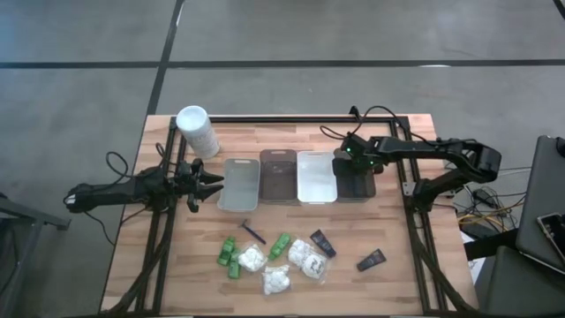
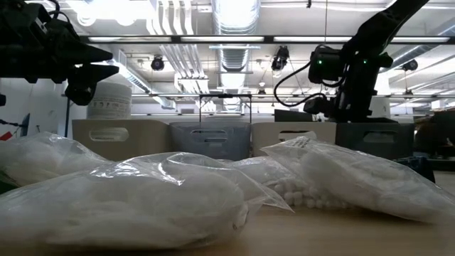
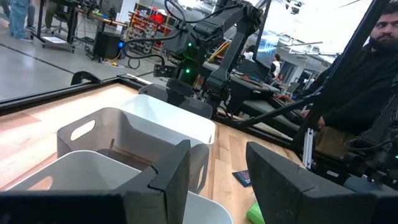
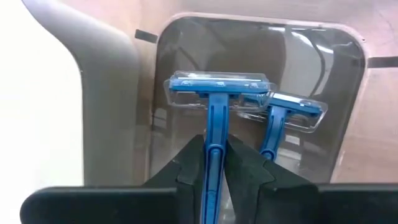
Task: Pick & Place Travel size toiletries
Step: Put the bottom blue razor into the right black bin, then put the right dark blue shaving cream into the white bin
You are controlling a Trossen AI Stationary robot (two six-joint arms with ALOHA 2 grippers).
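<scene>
My right gripper (image 1: 353, 164) is over the rightmost dark tray (image 1: 357, 187) and is shut on a blue razor (image 4: 214, 102) with a clear-capped head. A second blue razor (image 4: 287, 118) lies in that tray. My left gripper (image 1: 210, 185) is open and empty beside the leftmost grey tray (image 1: 238, 185). On the near part of the table lie green bottles (image 1: 231, 256), white packets (image 1: 276, 280), black tubes (image 1: 322, 241) and a slim dark razor (image 1: 254, 231). My right gripper pinches the blue razor's handle (image 4: 211, 155) between its two fingers. The fingers come from above, pointing down, and lie along the handle. The razor's head (image 4: 217, 87) sticks out beyond the fingertips, down into the tray. Whether the head touches the tray floor, I cannot tell.
Four trays stand in a row across the table's middle, among them a dark one (image 1: 277, 177) and a white one (image 1: 316, 177). A tall white container (image 1: 198, 131) stands at the far left. Packets (image 2: 142, 199) fill the low view's foreground. A person (image 3: 367, 81) stands beyond the table.
</scene>
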